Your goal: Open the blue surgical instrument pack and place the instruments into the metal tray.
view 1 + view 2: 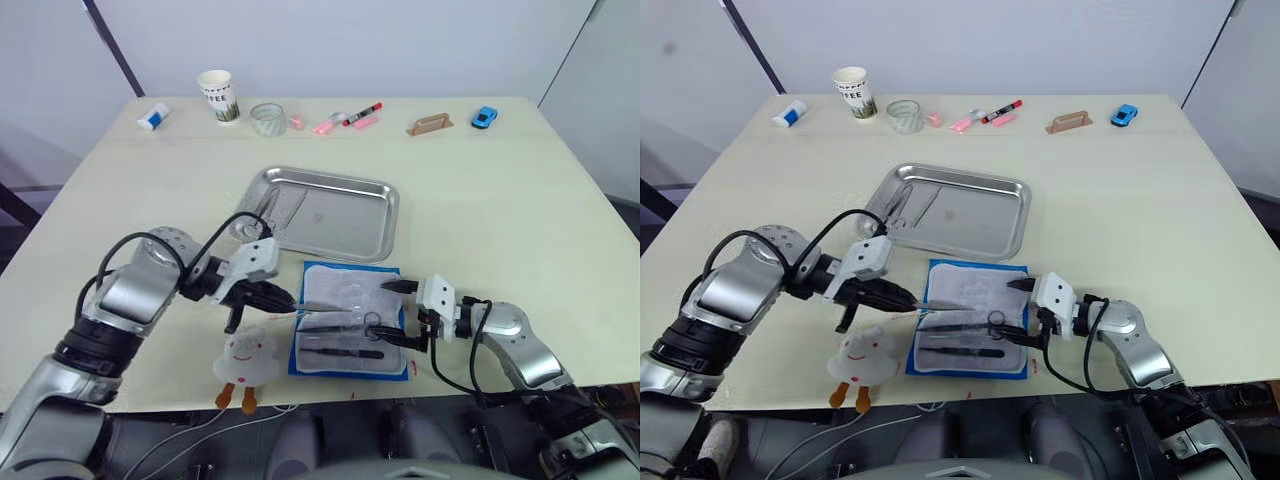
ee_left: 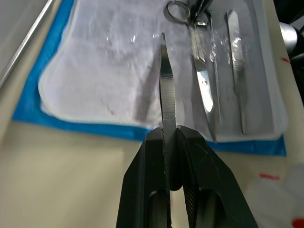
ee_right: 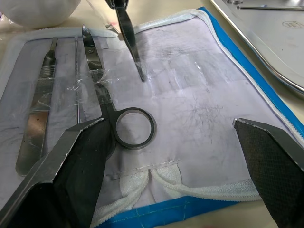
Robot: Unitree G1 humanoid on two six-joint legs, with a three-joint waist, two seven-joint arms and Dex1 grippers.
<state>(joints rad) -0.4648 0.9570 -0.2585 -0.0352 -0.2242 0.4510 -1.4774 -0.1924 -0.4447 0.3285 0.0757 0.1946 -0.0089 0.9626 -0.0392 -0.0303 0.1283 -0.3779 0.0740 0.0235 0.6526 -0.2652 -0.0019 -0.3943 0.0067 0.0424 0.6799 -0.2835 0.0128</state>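
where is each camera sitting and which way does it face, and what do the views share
Left and right eye views: on the head, looking forward and down at the table; both arms show.
Left wrist view: along the left gripper, shut on the forceps, over the blue surgical instrument pack.
Right wrist view: along the open right gripper, at the scissors on the pack.
Shared: every view shows the pack, forceps and scissors; the metal tray shows from the head.

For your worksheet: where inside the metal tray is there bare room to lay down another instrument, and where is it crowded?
The metal tray is bare across its middle and right. Its left end is crowded, where instruments already lie.
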